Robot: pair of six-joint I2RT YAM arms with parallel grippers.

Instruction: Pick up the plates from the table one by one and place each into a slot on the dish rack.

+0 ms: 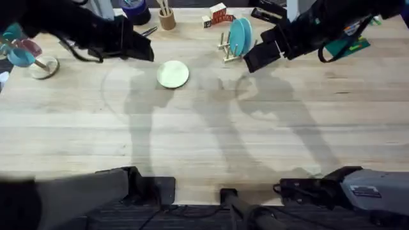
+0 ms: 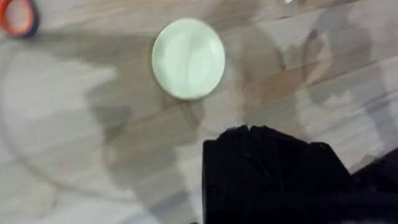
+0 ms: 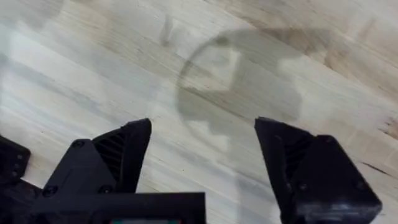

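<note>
The cream plate (image 1: 172, 74) lies flat on the table (image 1: 204, 134), just beside and in front of the left gripper (image 1: 142, 48), which hangs above the far left of the board. From the left wrist camera that same plate (image 2: 188, 58) sits alone on the wood (image 2: 74, 155), apart from the gripper (image 2: 258, 134); its black fingers look pressed together with nothing in them. Over on the right, two blue plates stand upright on edge in the dish rack (image 1: 229, 51), and the right gripper (image 1: 261, 56) hovers just beside the rack, on its near right side. The right wrist camera shows that gripper (image 3: 202, 140) spread wide, fingers (image 3: 121, 152) well apart, holding nothing, bare planks (image 3: 249, 74) beneath it. The count: three plates, one on the table and two in the rack; one rack; two grippers, neither gripping anything. At the far edge, a wooden cup of sticks (image 1: 167, 18).
</note>
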